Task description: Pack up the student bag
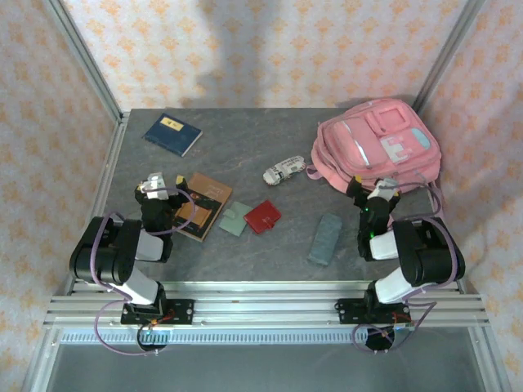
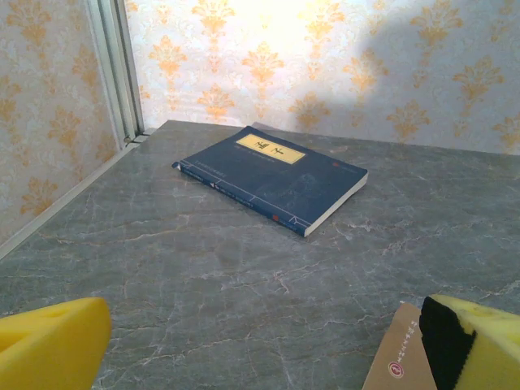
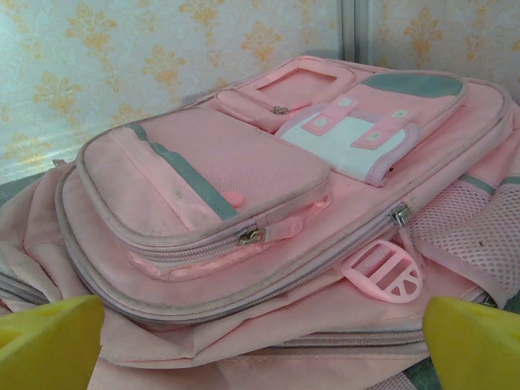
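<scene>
The student bag is seen flat at two o'clock — soft, floppy, likely light.
The left gripper and right gripper are spread wide, empty — the zip pull is best gripped.

student bag: lower and right portions cut off by the right wrist view's edges; near edge partly covered by the right gripper in the top view.
white item, just left of the student bag: too small to identify.
brown book, well left of the student bag: left edge partly hidden by the left gripper.
blue book, far left of the student bag: cover lettering unreadable.
</scene>
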